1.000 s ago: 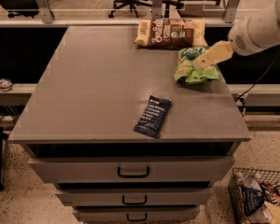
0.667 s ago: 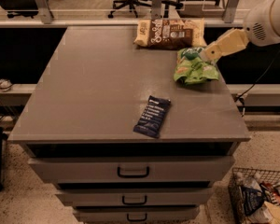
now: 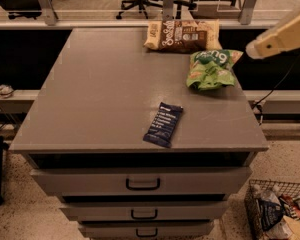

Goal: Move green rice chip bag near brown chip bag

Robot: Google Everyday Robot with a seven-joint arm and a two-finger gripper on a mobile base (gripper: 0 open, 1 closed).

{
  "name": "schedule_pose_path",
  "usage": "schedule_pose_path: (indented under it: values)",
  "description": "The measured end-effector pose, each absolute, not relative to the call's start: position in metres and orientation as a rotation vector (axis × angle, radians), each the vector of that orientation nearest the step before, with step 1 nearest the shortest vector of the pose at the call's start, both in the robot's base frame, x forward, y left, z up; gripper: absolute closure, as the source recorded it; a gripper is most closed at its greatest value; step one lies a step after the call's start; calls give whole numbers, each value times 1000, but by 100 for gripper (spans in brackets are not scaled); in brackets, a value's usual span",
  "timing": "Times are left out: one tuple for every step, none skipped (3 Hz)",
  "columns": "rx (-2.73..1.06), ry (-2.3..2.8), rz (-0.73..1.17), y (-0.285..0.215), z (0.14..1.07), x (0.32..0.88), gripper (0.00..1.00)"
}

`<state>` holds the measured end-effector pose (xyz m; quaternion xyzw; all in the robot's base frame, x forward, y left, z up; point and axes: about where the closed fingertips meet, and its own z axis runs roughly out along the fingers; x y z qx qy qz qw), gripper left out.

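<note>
The green rice chip bag (image 3: 210, 69) lies on the grey cabinet top (image 3: 105, 94) near its back right edge. The brown chip bag (image 3: 183, 35) lies just behind it at the back edge, the two almost touching. My gripper (image 3: 255, 49) is at the right, lifted off the cabinet top and clear of the green bag, to its upper right. It holds nothing that shows.
A flat dark blue bar wrapper (image 3: 163, 124) lies near the front middle of the top. Drawers with handles (image 3: 142, 184) are below. A wire basket (image 3: 280, 214) of wrappers stands on the floor at the right. Office chairs stand behind.
My gripper has drawn back from the green bag, moving right and up. The green bag stays where it lay, next to the brown bag.
</note>
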<state>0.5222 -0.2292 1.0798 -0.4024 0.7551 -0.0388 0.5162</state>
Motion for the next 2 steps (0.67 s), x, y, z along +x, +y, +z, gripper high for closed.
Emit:
schedule_pose_path:
  values:
    - [-968,1766,-166,-251,1103,472,0]
    - [-970,1748,-186,-255,1109,460,0]
